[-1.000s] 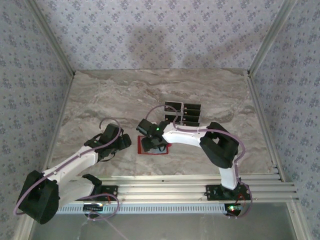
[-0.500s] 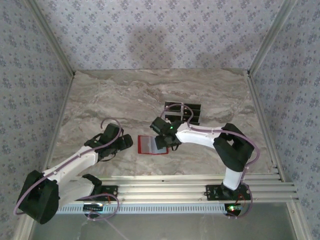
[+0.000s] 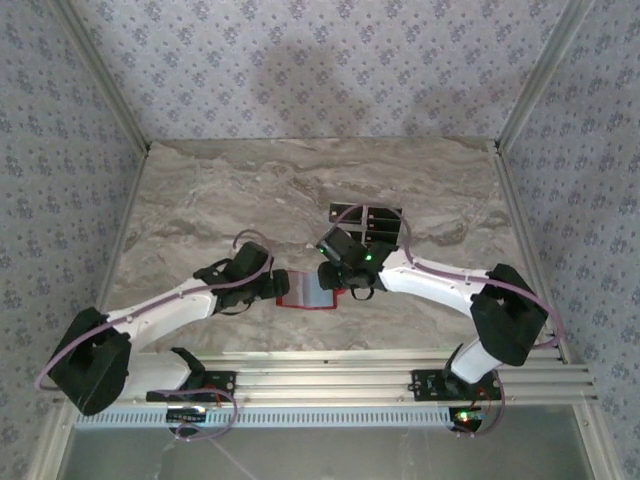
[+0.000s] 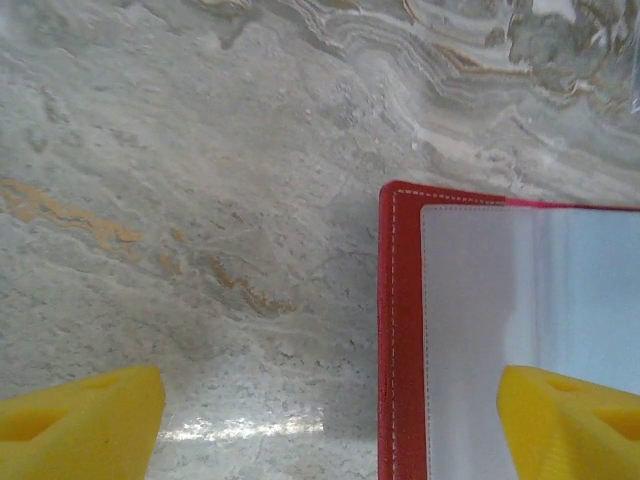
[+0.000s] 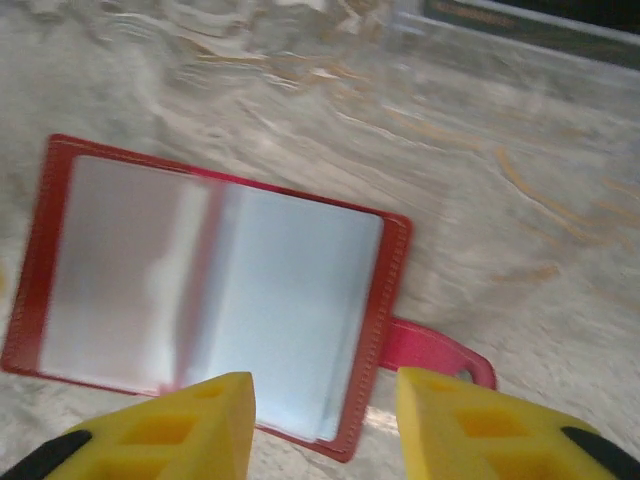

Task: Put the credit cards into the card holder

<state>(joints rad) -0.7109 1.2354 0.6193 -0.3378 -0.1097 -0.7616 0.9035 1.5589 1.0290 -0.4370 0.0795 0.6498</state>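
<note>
Top external view: the card holder (image 3: 308, 290) lies open between your left gripper (image 3: 278, 285) and right gripper (image 3: 330, 272) — both with fingers parted, holding nothing — and the credit cards (image 3: 386, 222) sit just beyond it, nearer the right.

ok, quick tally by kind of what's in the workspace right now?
card holder: 1, red, lying open
credit cards: 1 dark cluster; single cards too small and partly covered to count
robot arms: 2, left arm and right arm
total: 4, counting the cluster as one
</note>
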